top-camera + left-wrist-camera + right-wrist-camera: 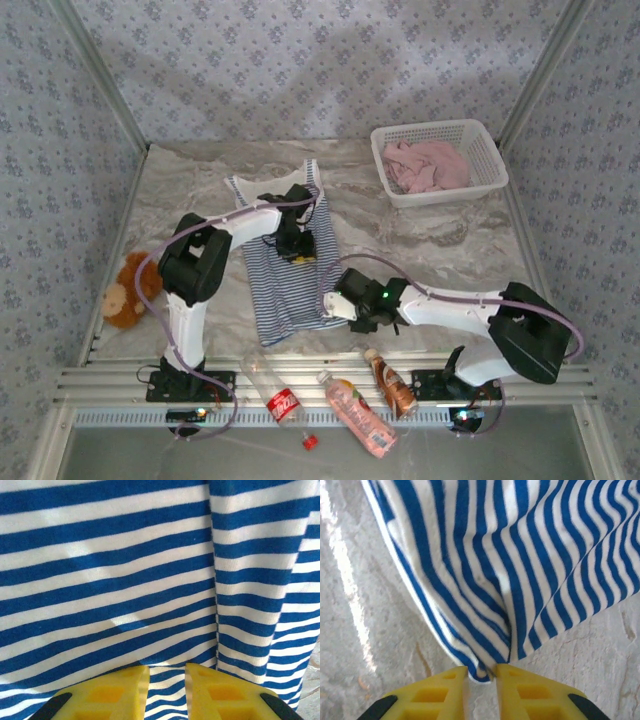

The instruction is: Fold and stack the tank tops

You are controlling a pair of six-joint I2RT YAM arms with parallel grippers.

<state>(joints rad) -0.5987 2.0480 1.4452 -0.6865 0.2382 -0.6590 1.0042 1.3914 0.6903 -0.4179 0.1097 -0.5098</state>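
striped tank top (280, 290) lying flat on the marble counter (430, 240), straps pointing away from the arm bases. pink tank top (428, 166) sitting crumpled inside the white basket (488, 150) at the far right, well apart from it.

right hand (338, 306) working at the near right corner of the striped top. in the right wrist view its yellow fingers (425, 697) are standing part open at the hem corner (487, 672), with ridges of cloth converging toward them.

left hand (297, 255) sitting over the middle of the same top. in the left wrist view its fingers are standing a narrow gap apart against the stripes, and it cannot be told whether they are gripping cloth.

judged stage: first fold just starting, stacking not yet begun.

likely failures:
- the thin corner bite slipping out, if the hem is lifted fast
- the whole garment dragging rather than folding, if the middle is not being pinned
- the lengthwise crease (215, 605) skewing the fold line
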